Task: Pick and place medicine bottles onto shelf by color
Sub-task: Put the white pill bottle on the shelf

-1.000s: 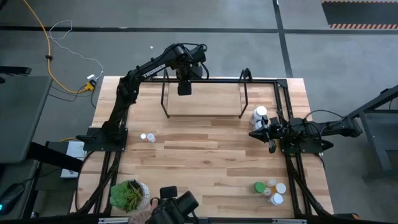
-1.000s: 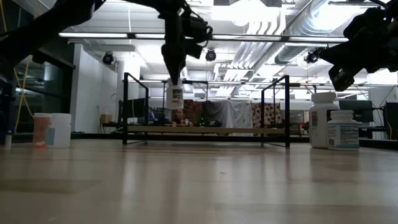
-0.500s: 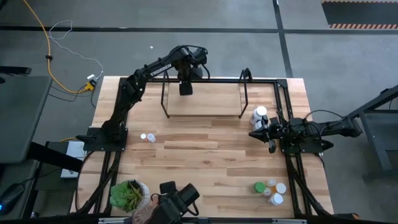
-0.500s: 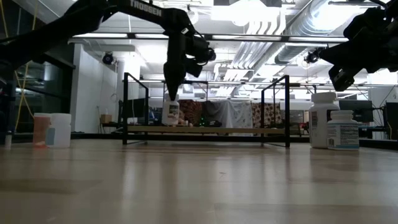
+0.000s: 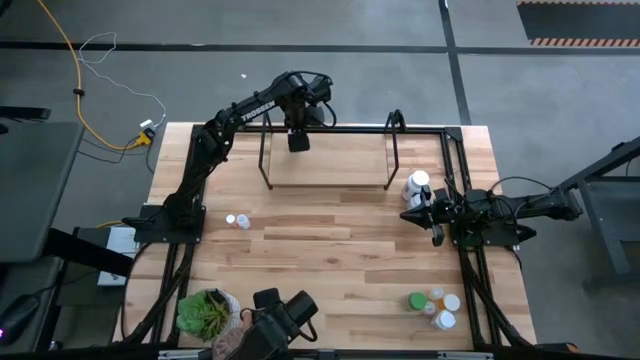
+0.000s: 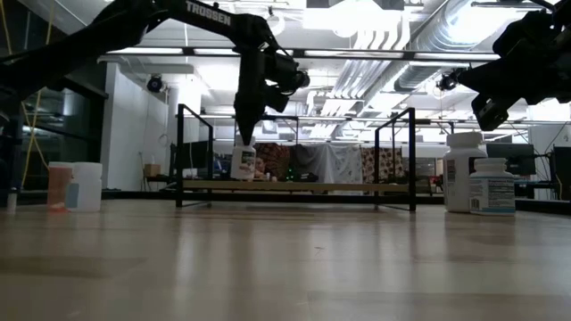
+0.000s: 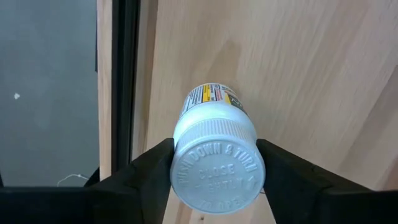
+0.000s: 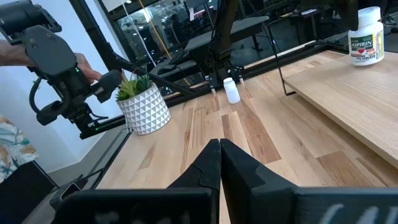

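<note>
The left tool (image 7: 214, 171) is gripping a white bottle (image 7: 216, 155) by its cap, fingers clamped on either side, the bottle standing upright on the shelf (image 5: 330, 165) near its back edge (label facing outward). The right tool (image 8: 219, 163) is waiting over the surface (image 5: 330, 260), fingers pressed together.

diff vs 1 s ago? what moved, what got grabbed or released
The left gripper has lowered the white bottle onto the shelf, near its left end. The fingers still flank the cap; release isn't clear. The right gripper, shut, and the other bottles stayed put.
</note>
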